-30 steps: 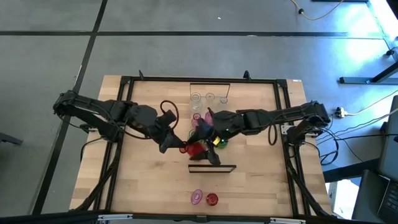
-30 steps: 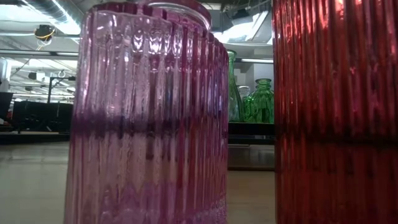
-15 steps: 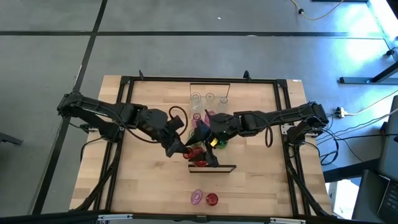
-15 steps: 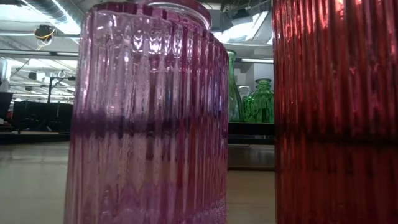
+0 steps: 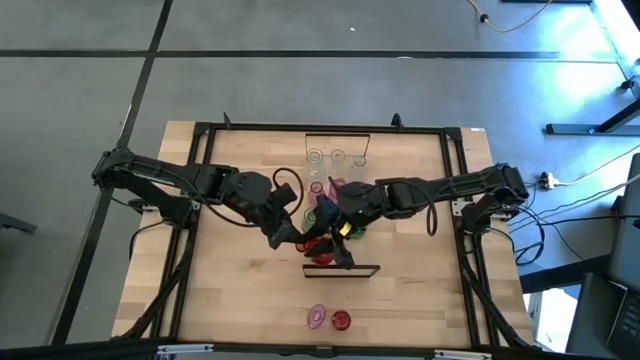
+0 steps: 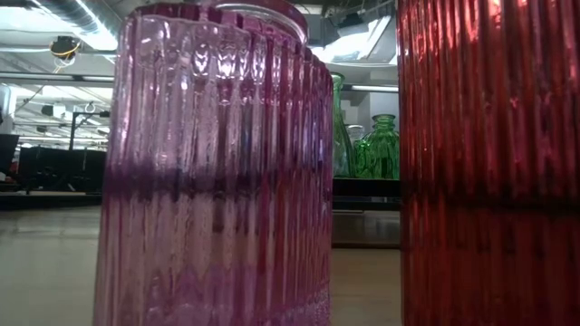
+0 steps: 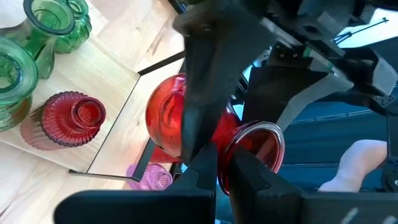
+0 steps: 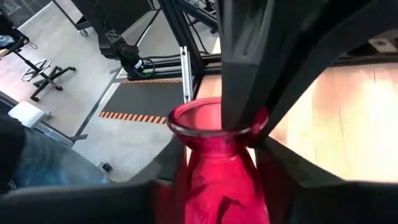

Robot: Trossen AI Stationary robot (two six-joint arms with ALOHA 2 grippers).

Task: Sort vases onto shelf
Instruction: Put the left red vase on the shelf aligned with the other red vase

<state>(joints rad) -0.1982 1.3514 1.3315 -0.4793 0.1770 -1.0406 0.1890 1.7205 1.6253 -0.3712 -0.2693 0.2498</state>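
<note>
Wooden table (image 5: 230, 290) | left gripper (image 5: 300, 240) clamped on red vase (image 7: 171, 118) | right gripper (image 5: 325, 207) closing on magenta vase (image 8: 217, 162) neck | both over shelf (image 5: 340, 270)

A ribbed pink vase (image 6: 213, 172) and a ribbed red vase (image 6: 489, 163) stand near the counter's front edge; green vases (image 7: 37, 37) sit on the pale wood shelf (image 7: 93, 81).

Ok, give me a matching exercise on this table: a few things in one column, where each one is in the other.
1 clear vases
2 pink vase
3 right gripper
4 green vases

A beside a ribbed red vase
B far end of the shelf
C closing on a vase at its neck
D front of the table, off the shelf

Pairs: 1-B, 2-D, 3-C, 4-A
</note>
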